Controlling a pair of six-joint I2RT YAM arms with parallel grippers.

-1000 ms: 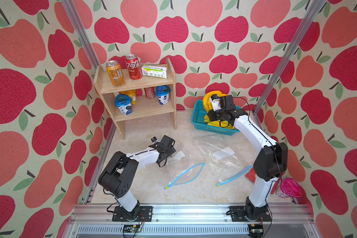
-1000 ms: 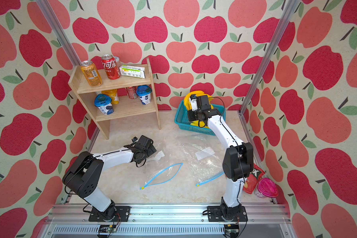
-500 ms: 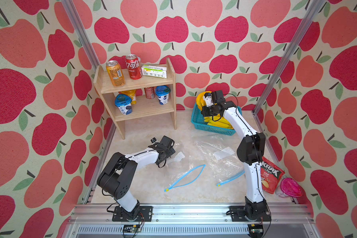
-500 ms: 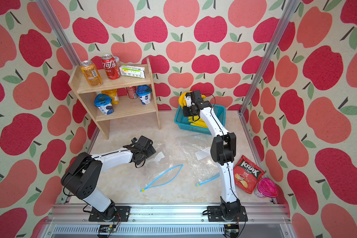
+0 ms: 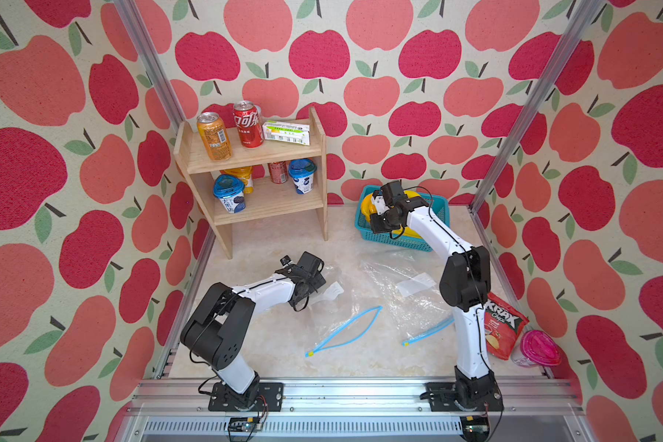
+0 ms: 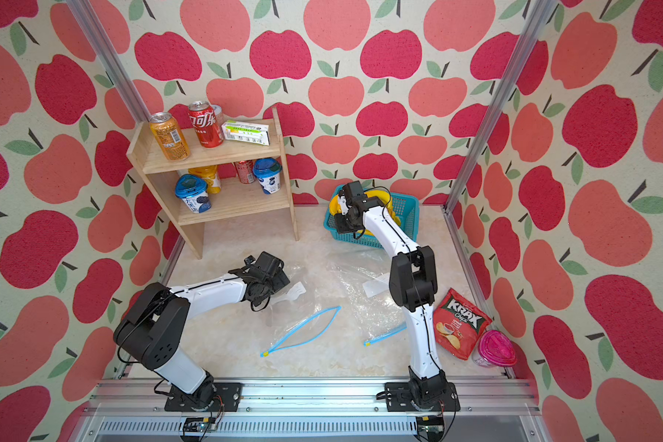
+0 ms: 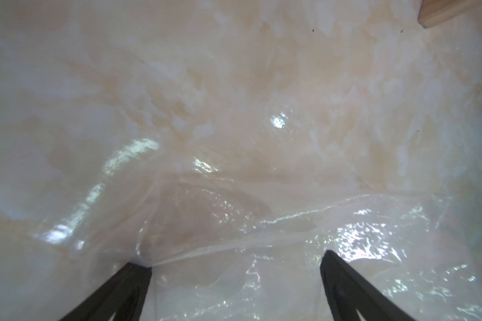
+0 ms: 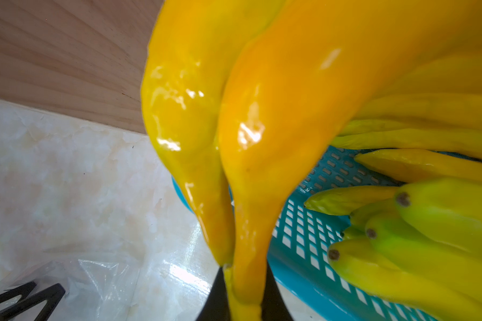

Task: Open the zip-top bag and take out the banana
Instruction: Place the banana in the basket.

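Your right pincer point(image 8: 244, 298) is closed tight on the stem of the banana point(image 8: 262, 139), an orange-yellow bunch that hangs over the left rim of the blue basket point(image 5: 397, 242) at the far right corner of the table point(image 5: 276, 245). More bananas point(image 8: 434, 219), greener, lie inside the basket just beside it.

Your left pincer point(image 7: 235, 261) stands spread wide and grips nothing. It is low over the clear zip-top bag point(image 5: 341, 306) near the middle of the table, and one fingertip point(image 7: 139, 271) meets a fold of the film. The bag's blue zip point(image 5: 345, 332) gapes open toward the front edge.

A second clear bag point(image 5: 391, 275) lies under your right arm, its blue zip point(image 5: 429, 332) next to the arm's upright link.

A wooden shelf point(image 5: 261, 153) fills the far left corner, with bare table between it and the basket; it carries an orange can point(image 5: 214, 136), a red can point(image 5: 248, 124) and a carton point(image 5: 287, 132) on top, and cups below. A chip bag point(image 5: 504, 325) and a pink-lidded cup point(image 5: 538, 348) sit by the right edge near the front, close to your right arm's base.
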